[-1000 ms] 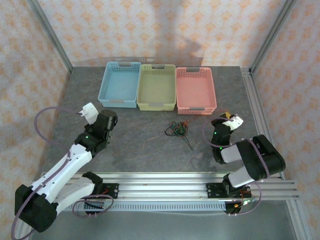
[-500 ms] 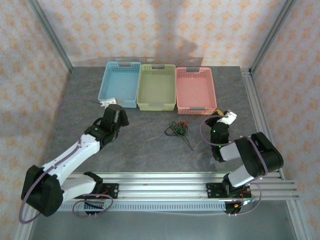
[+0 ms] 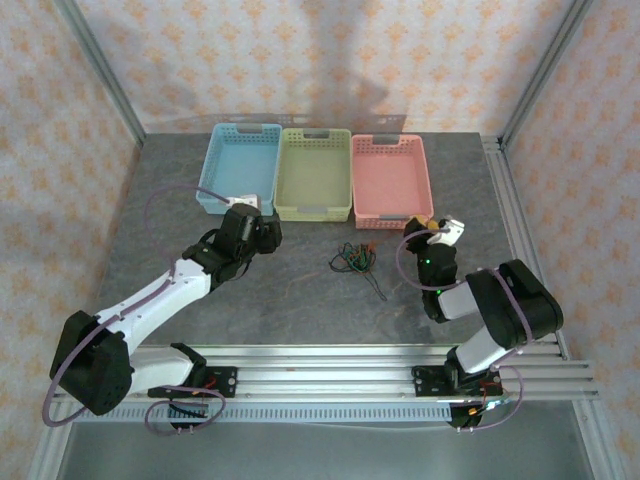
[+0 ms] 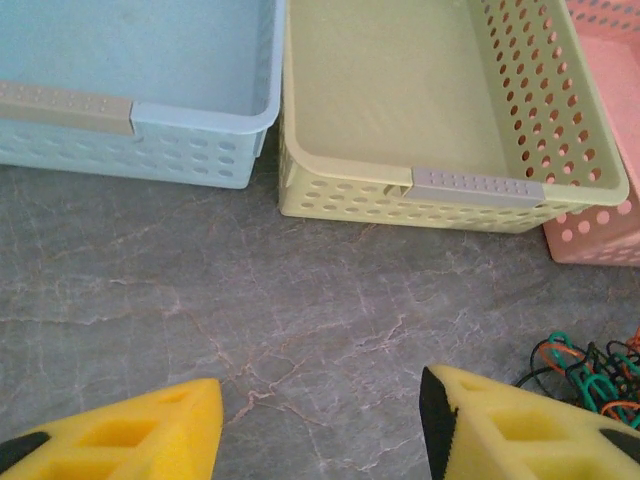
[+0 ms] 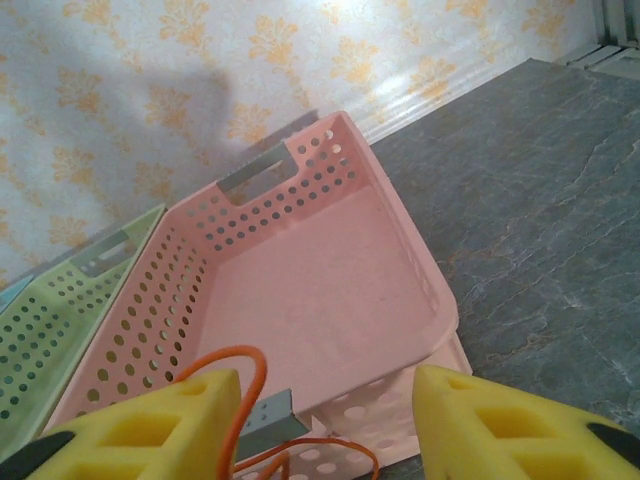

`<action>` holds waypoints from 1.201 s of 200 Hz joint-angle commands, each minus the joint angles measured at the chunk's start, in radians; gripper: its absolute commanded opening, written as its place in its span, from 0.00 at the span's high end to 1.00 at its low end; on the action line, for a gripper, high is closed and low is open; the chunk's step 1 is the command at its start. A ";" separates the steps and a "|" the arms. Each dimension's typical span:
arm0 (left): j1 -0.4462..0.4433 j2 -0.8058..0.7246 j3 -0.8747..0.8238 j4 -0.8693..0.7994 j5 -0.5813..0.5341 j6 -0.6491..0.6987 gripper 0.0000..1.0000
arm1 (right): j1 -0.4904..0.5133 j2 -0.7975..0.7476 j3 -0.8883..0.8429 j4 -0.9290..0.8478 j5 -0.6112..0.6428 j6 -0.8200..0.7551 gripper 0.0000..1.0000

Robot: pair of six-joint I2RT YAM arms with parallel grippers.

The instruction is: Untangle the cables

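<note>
The left fingers [image 4: 520,425] and right fingers [image 5: 500,420] are gaping wide, clamping nothing. The cables [image 4: 585,375] are lying bunched on the counter [image 4: 300,300] just outside the left arm's right finger; closing there would pinch no strands.

The left arm [image 3: 150,300], at the lower left of the top view, had white link shells between black joint housings. The right arm [image 3: 500,315], at the lower right, was mostly bulky black housings with one white-grey link. A thin mauve cable [image 3: 185,187] looped clear of each arm. A green indicator light [image 3: 427,262] glowed on the right arm. The left hand [image 4: 320,390] and right hand [image 5: 328,378] each carried two yellow wedge-shaped fingers [image 4: 130,430] with triangular recesses and black outer corners.
</note>
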 commanded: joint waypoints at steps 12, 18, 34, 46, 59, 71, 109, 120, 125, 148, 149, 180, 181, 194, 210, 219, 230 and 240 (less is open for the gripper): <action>-0.013 0.002 0.029 0.020 0.002 0.011 0.41 | -0.001 -0.103 0.010 -0.019 -0.048 0.067 0.51; -0.015 -0.001 0.029 0.017 -0.002 0.012 0.40 | -0.001 -0.153 0.011 -0.067 -0.068 0.089 0.50; -0.018 -0.005 0.028 0.018 -0.002 0.010 0.37 | -0.002 -0.300 0.053 -0.299 -0.106 0.136 0.50; -0.019 -0.006 0.030 0.017 -0.003 0.011 0.35 | -0.001 -0.404 0.106 -0.516 -0.117 0.173 0.49; -0.021 -0.005 0.031 0.017 -0.005 0.010 0.31 | 0.001 -0.465 0.162 -0.687 -0.139 0.177 0.49; -0.021 -0.005 0.032 0.014 -0.007 0.008 0.28 | 0.000 -0.494 0.195 -0.804 -0.170 0.188 0.49; -0.023 -0.029 0.027 0.010 -0.022 0.005 0.23 | 0.002 -0.564 0.268 -1.100 -0.277 0.186 0.50; -0.024 -0.031 0.027 0.009 -0.024 0.005 0.23 | 0.005 -0.562 0.302 -1.193 -0.318 0.180 0.50; -0.024 -0.031 0.028 0.008 -0.024 0.005 0.23 | 0.008 -0.559 0.316 -1.235 -0.337 0.181 0.50; -0.025 -0.033 0.027 0.008 -0.027 0.004 0.23 | 0.029 -0.528 0.372 -1.383 -0.437 0.169 0.50; -0.025 -0.033 0.027 0.008 -0.027 0.004 0.23 | 0.031 -0.526 0.374 -1.391 -0.441 0.169 0.50; -0.025 -0.037 0.028 0.002 -0.032 0.004 0.23 | 0.096 -0.473 0.418 -1.558 -0.473 0.147 0.48; -0.026 -0.037 0.029 0.002 -0.032 0.004 0.23 | 0.100 -0.471 0.419 -1.563 -0.473 0.145 0.48; -0.025 -0.043 0.025 0.003 -0.034 0.004 0.23 | 0.129 -0.457 0.430 -1.613 -0.464 0.127 0.47; -0.026 -0.046 0.025 0.001 -0.036 0.004 0.23 | 0.150 -0.444 0.438 -1.660 -0.454 0.119 0.46; -0.024 -0.048 0.025 0.001 -0.036 0.004 0.23 | 0.162 -0.438 0.444 -1.682 -0.462 0.115 0.46; -0.025 -0.048 0.025 0.000 -0.036 0.004 0.23 | 0.180 -0.430 0.447 -1.705 -0.467 0.101 0.45; -0.026 -0.048 0.026 0.000 -0.036 0.004 0.23 | 0.188 -0.418 0.446 -1.721 -0.464 0.089 0.45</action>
